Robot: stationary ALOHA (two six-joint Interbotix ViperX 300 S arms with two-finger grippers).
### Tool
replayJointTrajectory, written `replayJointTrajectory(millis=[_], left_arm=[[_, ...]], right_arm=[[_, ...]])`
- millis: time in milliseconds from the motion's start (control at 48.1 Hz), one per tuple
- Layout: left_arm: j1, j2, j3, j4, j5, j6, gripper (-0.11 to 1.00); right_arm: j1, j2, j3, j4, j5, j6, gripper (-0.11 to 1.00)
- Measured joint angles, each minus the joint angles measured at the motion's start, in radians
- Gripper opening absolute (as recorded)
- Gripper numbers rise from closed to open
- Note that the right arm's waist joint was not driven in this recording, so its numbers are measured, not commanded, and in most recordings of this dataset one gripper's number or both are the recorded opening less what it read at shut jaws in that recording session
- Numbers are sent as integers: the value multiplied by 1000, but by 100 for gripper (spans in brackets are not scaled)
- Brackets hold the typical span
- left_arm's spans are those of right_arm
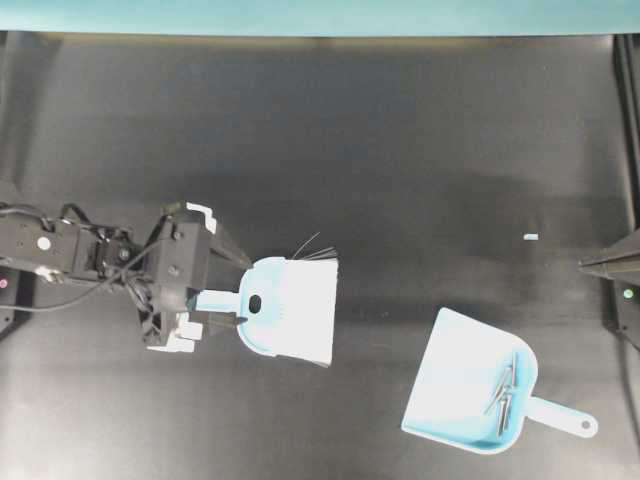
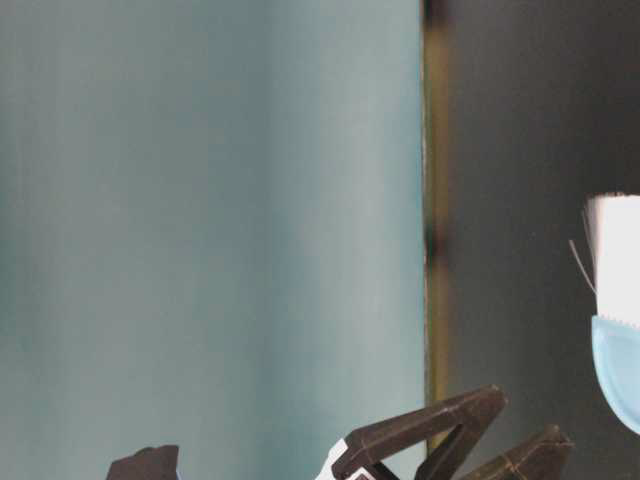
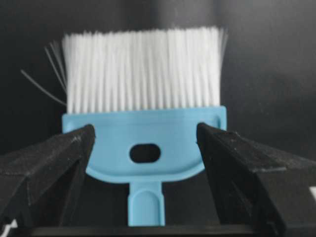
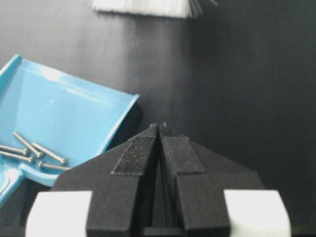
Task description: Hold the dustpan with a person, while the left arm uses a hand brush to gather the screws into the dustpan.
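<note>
Nearest the left wrist camera, you had the left gripper with its fingers spread wide, one on each side of the hand brush and clear of its head. That brush lay flat on the dark bench, handle pointing into the left arm, pale bristles fanned away from it with a few stray dark ones. Farther right, well apart from the brush, the dustpan sat on the bench, and the screws lay bunched at its rounded back near the handle. Your right gripper hung beside the pan with its fingers pressed together, holding nothing.
</note>
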State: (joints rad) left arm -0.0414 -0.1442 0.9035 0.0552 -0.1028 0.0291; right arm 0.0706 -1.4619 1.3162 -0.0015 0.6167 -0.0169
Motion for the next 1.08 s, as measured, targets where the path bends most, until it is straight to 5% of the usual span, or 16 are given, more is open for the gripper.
replayJointTrajectory(millis=[250,645,1082], left_arm=[[-6,-57,9,0,0,0,80],[-5,-301,155,-2,0,-2,80],[-6,-387,206,0,-2,-2,80]], right_arm=[[0,0,0,2,2,0,-1],[0,0,-2,0,2,2,-1],[0,0,-2,0,2,2,-1]])
